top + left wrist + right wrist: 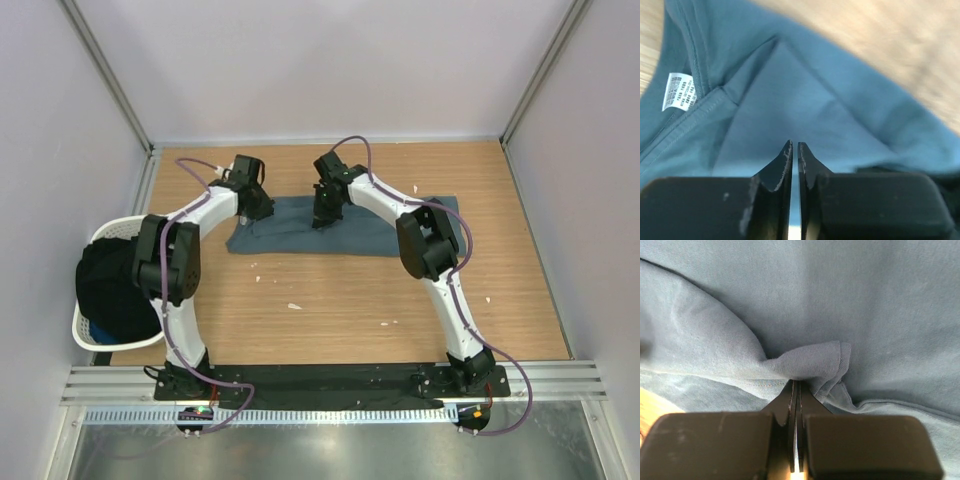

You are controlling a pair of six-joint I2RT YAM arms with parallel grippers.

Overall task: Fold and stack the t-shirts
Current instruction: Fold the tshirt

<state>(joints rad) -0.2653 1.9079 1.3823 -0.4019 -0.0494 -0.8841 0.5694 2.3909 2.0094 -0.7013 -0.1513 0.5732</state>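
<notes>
A slate blue-grey t-shirt (350,235) lies spread across the far part of the wooden table. In the left wrist view the t-shirt (805,95) shows its neck seam and a small white label (679,91). My left gripper (255,212) hovers over the shirt's left end. Its jaws (794,145) stand almost together with only a thin slit and no cloth between them. My right gripper (325,215) is down on the shirt near the middle. In the right wrist view the right gripper (796,382) is shut on a bunched fold of the t-shirt (810,362).
A white plastic laundry basket (85,330) sits off the table's left edge, holding dark clothing (110,290). Small white specks (293,305) dot the wood. Grey walls and a metal frame close in the table on three sides.
</notes>
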